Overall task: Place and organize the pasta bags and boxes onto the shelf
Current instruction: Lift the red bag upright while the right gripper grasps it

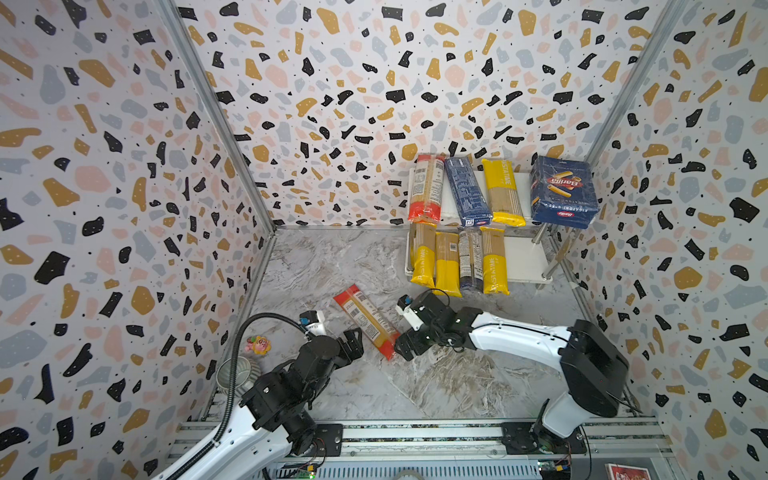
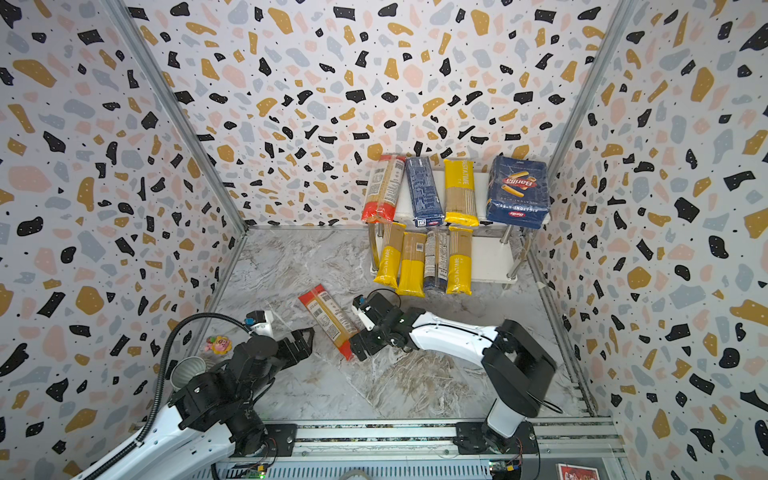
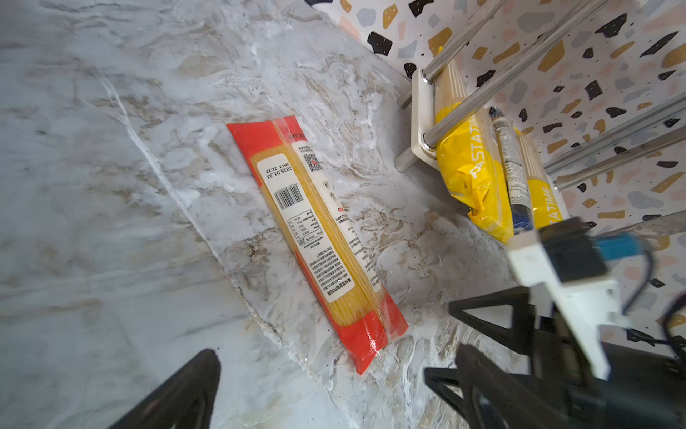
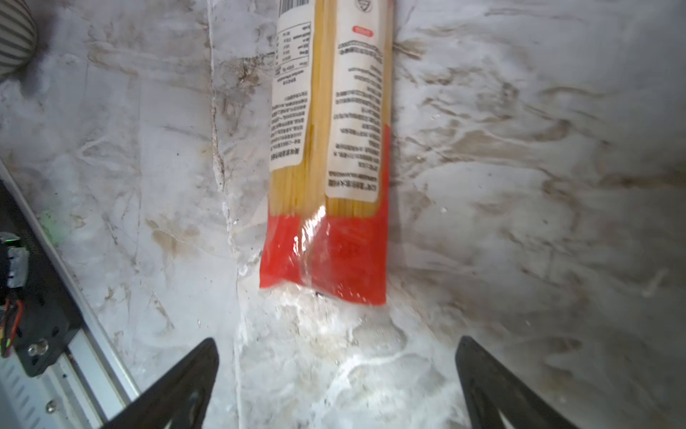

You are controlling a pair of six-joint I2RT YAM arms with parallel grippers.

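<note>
The tabletop (image 1: 332,257) carries the shelf (image 1: 528,257) at its far right, and that shelf is nearly stocked. On the upper tier you have the wide pasta box (image 1: 563,191) at the right. Left of it come a yellow bag (image 1: 503,191), the narrow blue box (image 1: 467,191) and a red-ended bag (image 1: 426,187). Four more bags (image 1: 448,264) lie side by side on the left part of the lower tier, their near ends overhanging the board.

One item seems left: the loose red-ended bag (image 1: 368,322), lying flat and diagonal on the tabletop, well apart from the shelf. So the step in hand looks like the last pickup.

Your right tool (image 4: 336,341) stands wide and empty, with the bag's near red end just ahead of its jaws, not yet between them. Your left tool (image 1: 356,343) also looks spread and empty, just left of the bag.

Next, you probably need to bring one tool over the bag across its narrow width and close firmly. Then carry it to the bare right part of the lower tier, lined up with its neighbours.
</note>
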